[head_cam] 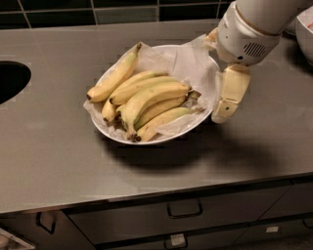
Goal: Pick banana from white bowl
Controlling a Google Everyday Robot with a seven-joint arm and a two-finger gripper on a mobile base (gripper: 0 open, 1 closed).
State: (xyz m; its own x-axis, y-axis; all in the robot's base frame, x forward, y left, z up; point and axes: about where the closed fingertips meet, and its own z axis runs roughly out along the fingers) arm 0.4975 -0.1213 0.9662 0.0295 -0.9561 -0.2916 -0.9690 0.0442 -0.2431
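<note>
Hanging downward beside the white bowl [115,137], pincer [215,76] spread; banana [152,94] untouched.

- The single camera looks down on the surface [58,146] from above its front edge, at a steep slant, facing the dark tiled wall [122,12] at the back.
- It sits fairly near. The white bowl [156,140] fills the middle of the frame, and the drawer fronts [186,215] show along the bottom.
- The tool [230,93] enters from the upper right corner and hangs just beside the white bowl's right rim.
- The left edge cuts a dark opening [10,80], and the right edge cuts a second bowl [305,29].
</note>
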